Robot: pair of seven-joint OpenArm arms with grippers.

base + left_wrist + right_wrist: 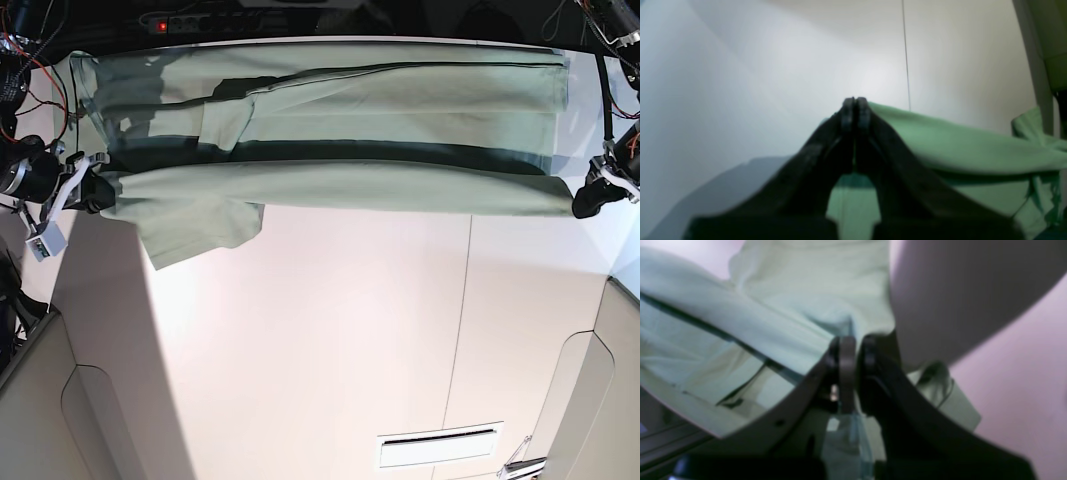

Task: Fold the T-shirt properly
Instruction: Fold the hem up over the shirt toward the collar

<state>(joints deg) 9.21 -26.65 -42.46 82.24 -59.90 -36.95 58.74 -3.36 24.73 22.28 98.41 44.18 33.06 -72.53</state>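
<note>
Cloth of the T-shirt (pixel 340 185) hangs pinched tight between the left gripper (pixel 583 204) and right gripper (pixel 100 192), and 1 weak pinch could drop it crooked.

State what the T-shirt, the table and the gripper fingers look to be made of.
T-shirt: soft thin knit, matte pale green; it sags and creases between the two grips.
Table: smooth white panels, probably laminate; it has a faint sheen and a straight seam.
Left gripper fingers: matte black, likely moulded plastic; blur hides detail.
</note>
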